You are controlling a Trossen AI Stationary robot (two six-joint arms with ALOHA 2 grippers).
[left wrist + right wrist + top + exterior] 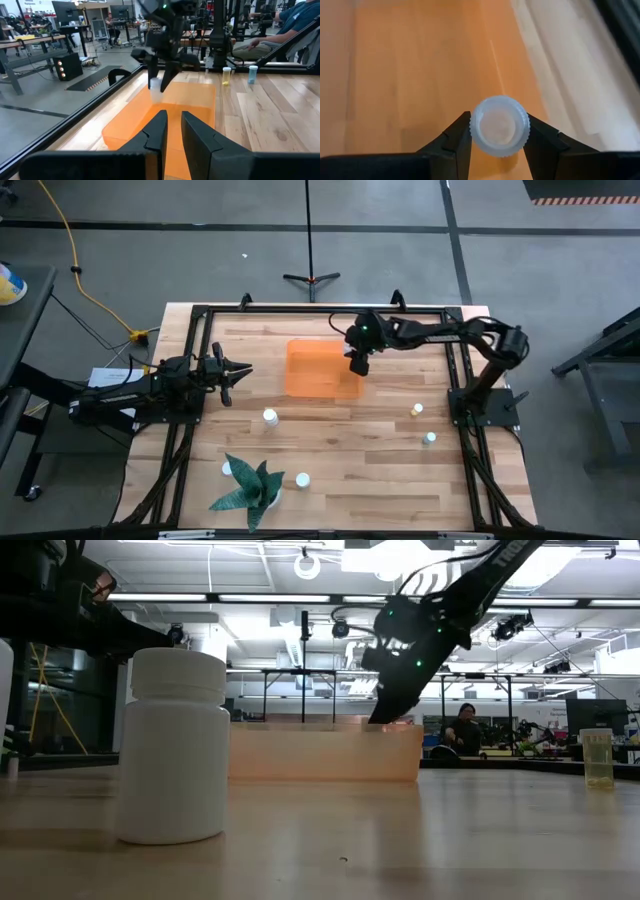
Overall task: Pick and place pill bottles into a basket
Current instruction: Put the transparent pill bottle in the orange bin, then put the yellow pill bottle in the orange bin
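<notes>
Above the orange basket (322, 367), near its right end, my right gripper (359, 366) hangs with a pill bottle (499, 126) pinched between its two fingers, the jaws closed snugly on the ribbed white cap. The left wrist view shows that bottle (155, 84) raised over the bin's interior, seemingly clear of the floor, though I can't be certain. My left gripper (238, 370) waits beside the table's left edge, well apart from the basket, fingers nearly together on nothing. Other bottles stand on the wooden table (360, 460): one (270, 416) just below the basket, two (417, 410) (429, 438) toward the right, two (302, 479) beside the potted plant (250, 488).
</notes>
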